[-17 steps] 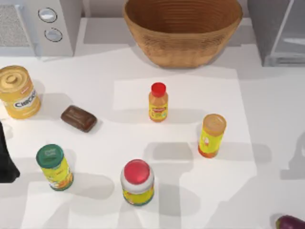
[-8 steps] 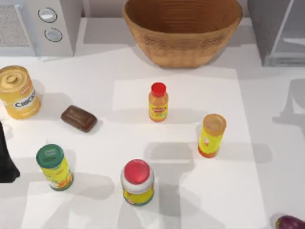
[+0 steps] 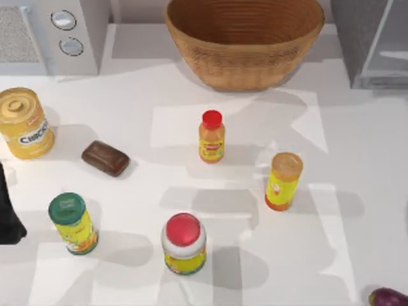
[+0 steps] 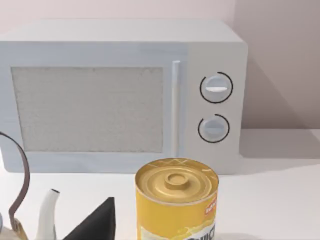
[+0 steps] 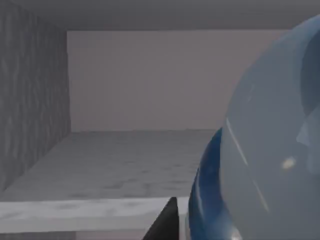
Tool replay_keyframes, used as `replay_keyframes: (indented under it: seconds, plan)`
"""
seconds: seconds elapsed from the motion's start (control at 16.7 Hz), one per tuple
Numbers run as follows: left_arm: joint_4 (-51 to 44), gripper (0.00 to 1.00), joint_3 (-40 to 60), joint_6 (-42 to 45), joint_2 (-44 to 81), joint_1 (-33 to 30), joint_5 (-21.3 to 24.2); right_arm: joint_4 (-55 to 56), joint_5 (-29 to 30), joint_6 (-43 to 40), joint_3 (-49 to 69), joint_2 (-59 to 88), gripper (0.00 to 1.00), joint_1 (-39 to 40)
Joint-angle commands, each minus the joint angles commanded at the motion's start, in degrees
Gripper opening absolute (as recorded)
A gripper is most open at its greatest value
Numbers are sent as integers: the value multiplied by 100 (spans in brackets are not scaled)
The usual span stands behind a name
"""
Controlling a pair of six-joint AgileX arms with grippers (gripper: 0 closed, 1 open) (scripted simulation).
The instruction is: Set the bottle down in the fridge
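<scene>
Just beside the right gripper point(image 5: 172, 220) looms the bottle point(image 5: 265, 150), with the fridge point(image 5: 125, 155) interior ahead; whether its fingers pinch it, I cannot tell.

Simulated kitchen: microwave point(image 4: 125, 95), fridge point(image 3: 373, 41)

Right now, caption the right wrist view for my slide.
Bottle held at the open fridge, not yet set down.

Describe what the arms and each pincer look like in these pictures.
Little of either arm is in view. The left arm is a matte black, angular shape at the top view's left edge, with no markings or cables visible. The left wrist view catches a black, wedge-shaped fingertip. The right wrist view shows a similar dark pointed fingertip.
</scene>
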Motion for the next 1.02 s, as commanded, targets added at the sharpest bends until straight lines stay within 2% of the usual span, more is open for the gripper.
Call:
replay_keyframes:
  seconds: [0.24, 0.48, 1.02]
  plan:
    - [0, 100, 0, 0, 0, 0, 0, 577, -350, -35, 585, 1808, 1, -266]
    - [0, 100, 0, 0, 0, 0, 0, 782, -701, -176, 876, 2980, 1, -420]
    - [0, 100, 0, 0, 0, 0, 0, 799, -848, -256, 942, 3372, 1, -429]
